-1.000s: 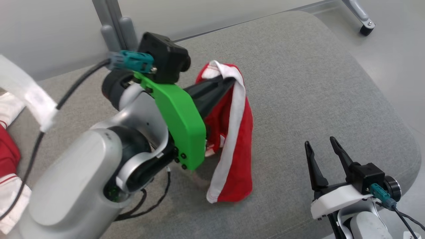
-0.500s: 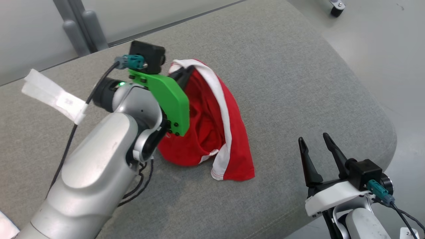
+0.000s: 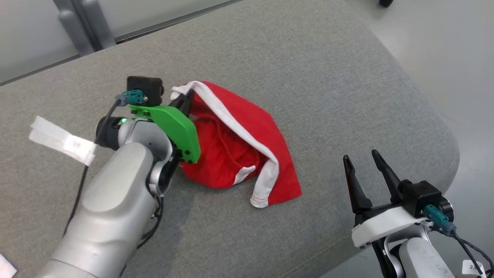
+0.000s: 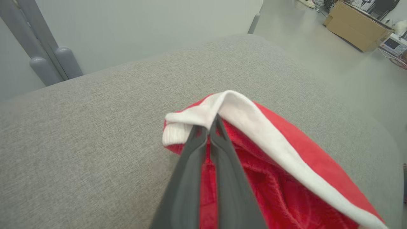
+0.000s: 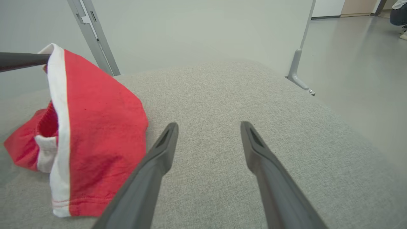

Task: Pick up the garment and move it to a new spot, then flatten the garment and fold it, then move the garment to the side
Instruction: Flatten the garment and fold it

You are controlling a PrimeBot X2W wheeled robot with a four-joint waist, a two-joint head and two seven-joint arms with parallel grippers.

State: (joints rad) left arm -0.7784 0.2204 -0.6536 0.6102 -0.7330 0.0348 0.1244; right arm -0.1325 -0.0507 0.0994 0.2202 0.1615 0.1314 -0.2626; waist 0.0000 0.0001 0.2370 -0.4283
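We see the garment [image 3: 247, 127], soft red cloth edged with a white ribbed band, lying crumpled on the grey woven table [image 3: 328, 77]. Our left fingers [image 4: 190, 178] are pinched tight on the band, lifting one corner. Our right fingers [image 3: 353, 185] are spread wide nearby, holding nothing.

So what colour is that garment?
The garment is red with white trim, clearest in the right wrist view.
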